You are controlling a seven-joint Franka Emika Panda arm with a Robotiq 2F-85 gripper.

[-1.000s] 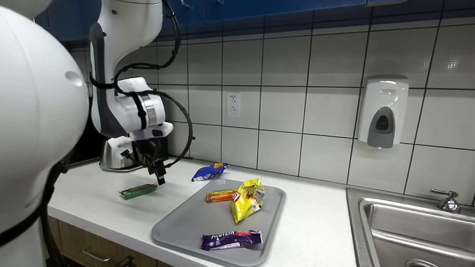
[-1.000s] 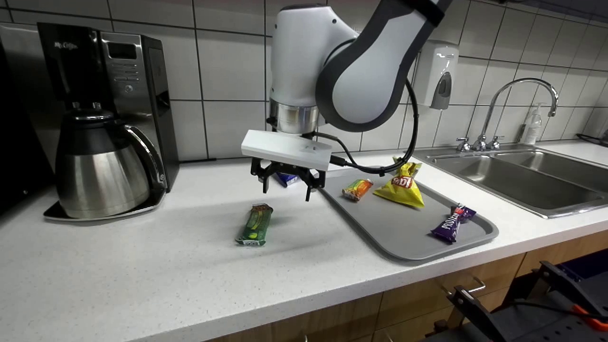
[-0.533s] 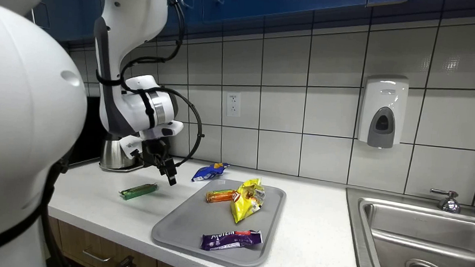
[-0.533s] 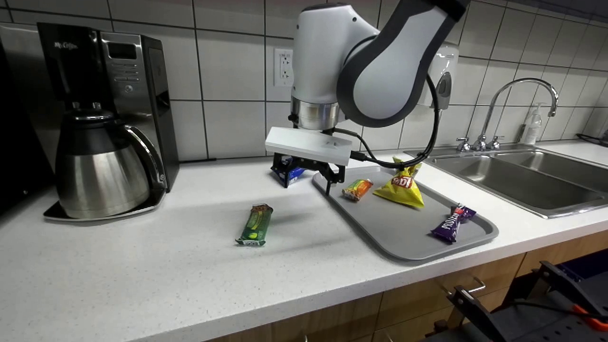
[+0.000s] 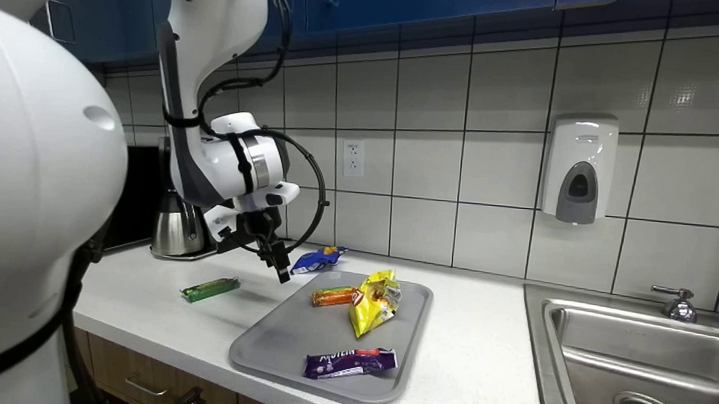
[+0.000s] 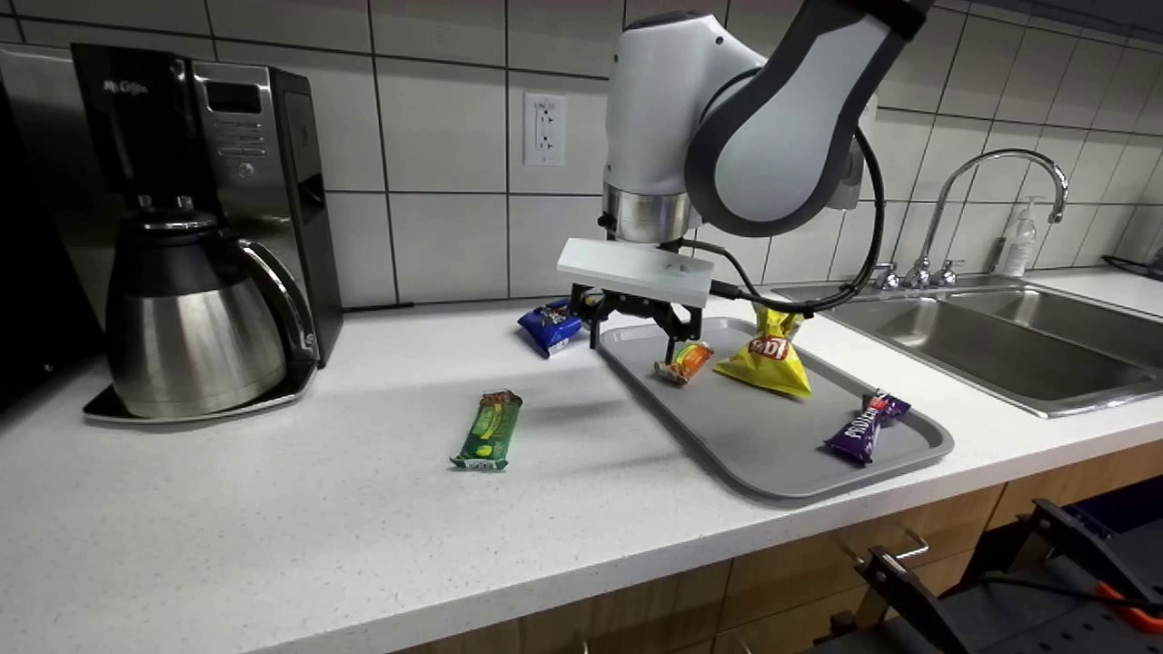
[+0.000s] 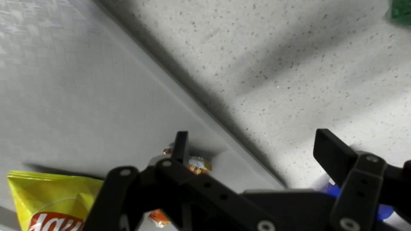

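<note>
End effector (image 6: 632, 352), one: spread, holding nothing; shifted over the last second from near the green-wrapped bar (image 6: 491, 431) to above the edge of the grey tray (image 6: 754, 445). Nearest now: blue snack packet (image 6: 548, 329), on the bench (image 6: 273, 527) beside the tray; orange-wrapped bar (image 6: 689, 363), on the tray; both unmoved. Reads as transit, not grasping.

A pale tiled wall (image 5: 426, 162) rises behind the white speckled countertop (image 6: 273, 536); blue cabinets (image 5: 419, 2) hang above, wooden drawers (image 5: 147, 372) sit below, and a steel sink (image 5: 635, 339) is inset.
</note>
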